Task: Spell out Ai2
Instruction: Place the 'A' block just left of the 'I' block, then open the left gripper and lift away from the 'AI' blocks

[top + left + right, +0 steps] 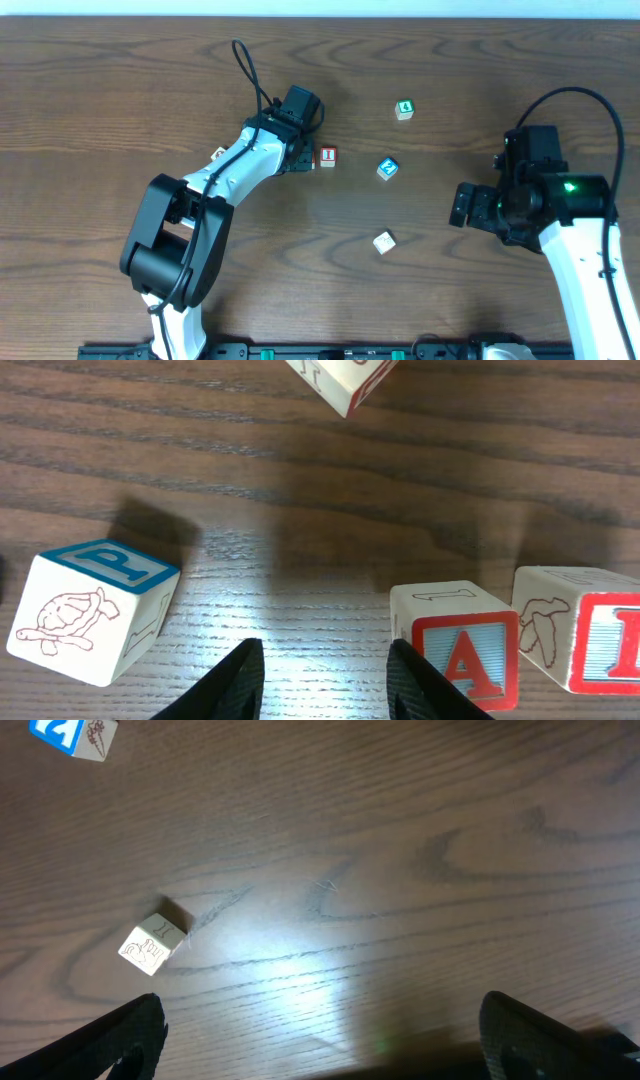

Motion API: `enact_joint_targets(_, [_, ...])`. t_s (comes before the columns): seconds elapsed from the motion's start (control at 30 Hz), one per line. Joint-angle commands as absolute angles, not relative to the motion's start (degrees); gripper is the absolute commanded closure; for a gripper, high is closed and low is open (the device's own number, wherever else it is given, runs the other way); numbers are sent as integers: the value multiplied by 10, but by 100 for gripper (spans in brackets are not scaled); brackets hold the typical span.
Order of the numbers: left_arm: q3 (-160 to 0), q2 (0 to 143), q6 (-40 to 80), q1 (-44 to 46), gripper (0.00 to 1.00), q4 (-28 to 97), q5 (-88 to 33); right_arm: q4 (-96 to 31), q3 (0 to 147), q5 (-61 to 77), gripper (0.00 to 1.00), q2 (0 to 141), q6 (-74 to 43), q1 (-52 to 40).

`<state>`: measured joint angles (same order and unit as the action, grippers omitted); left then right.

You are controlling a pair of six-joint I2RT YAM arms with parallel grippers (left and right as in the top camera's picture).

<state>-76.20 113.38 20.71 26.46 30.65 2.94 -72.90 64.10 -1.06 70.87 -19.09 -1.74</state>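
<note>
Far L on the table (100, 80) sits a P block (90, 610) w/ a blue top & a turtle drawn on its side. It is alone, well apart from the other blocks. From above, it is hidden under the L arm (235, 170).

The L gripper (325, 682) hangs low over bare wood btw the P block & the A block (462, 648). Its fingers (236, 685) are spread apart & hold nothing. The finger on the A side is just beside that block; can't tell if it touches.

The A block has a red letter in a red frame. The I block (592, 645) stands just beside it on the R. One more block (345, 382) is cut off at the top of the L wrist view, so its letter can't be read.

Further R is the blue 2 block (387, 168), apart from the I block. A green block (403, 110) lies up past it & a white block (384, 241) lies below it.

Far R, the R gripper (320, 1025) is over bare table, near the white block but not touching it. Its fingers (110, 1045) are wide apart & hold nothing.
</note>
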Motion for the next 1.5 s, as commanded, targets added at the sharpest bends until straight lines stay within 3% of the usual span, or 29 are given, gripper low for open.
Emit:
enact_joint_targets(0.0, [-755, 1139, 203, 263, 59, 302, 25, -730, 639, -13, 1, 709, -197, -21])
enact_joint_targets(0.67, [-755, 1139, 203, 263, 50, 295, 18, -730, 639, -13, 1, 709, -197, -21])
enact_joint_targets(0.77, [-755, 1139, 203, 263, 44, 293, 19, -730, 639, -13, 1, 709, -197, -21])
enact_joint_targets(1.13, [-755, 1139, 203, 263, 48, 294, 42, -730, 639, -13, 1, 709, -197, -21])
enact_joint_targets(1.33, [-756, 1115, 197, 262, 51, 360, 64, -729, 639, -15, 1, 709, -197, -21])
enact_joint_targets(1.47, [-756, 1086, 197, 263, 50, 403, 15, -729, 639, -15, 1, 709, -197, -21])
